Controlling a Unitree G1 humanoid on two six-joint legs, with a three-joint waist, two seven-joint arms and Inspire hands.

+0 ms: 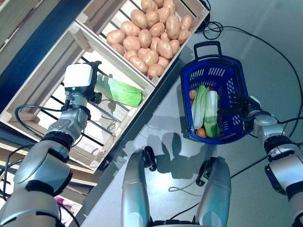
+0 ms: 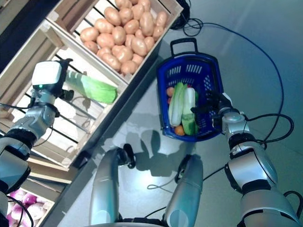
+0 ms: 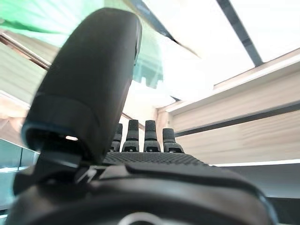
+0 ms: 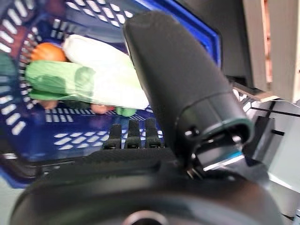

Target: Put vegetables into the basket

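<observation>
Over the crate point(image 1: 45, 101), the left hand point(image 1: 97, 78), fingers spread near the cabbage point(image 1: 120, 92), should wrap it snugly before lifting toward the basket point(image 1: 235, 82), where the right hand point(image 1: 239, 111) is open.

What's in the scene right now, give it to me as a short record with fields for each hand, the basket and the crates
left hand: in the slatted crate, at the green cabbage; fingers spread
right hand: open at the blue basket's rim
basket contents: pale green vegetables, orange pieces
far crate: potatoes
task state: cabbage not yet in basket
</observation>
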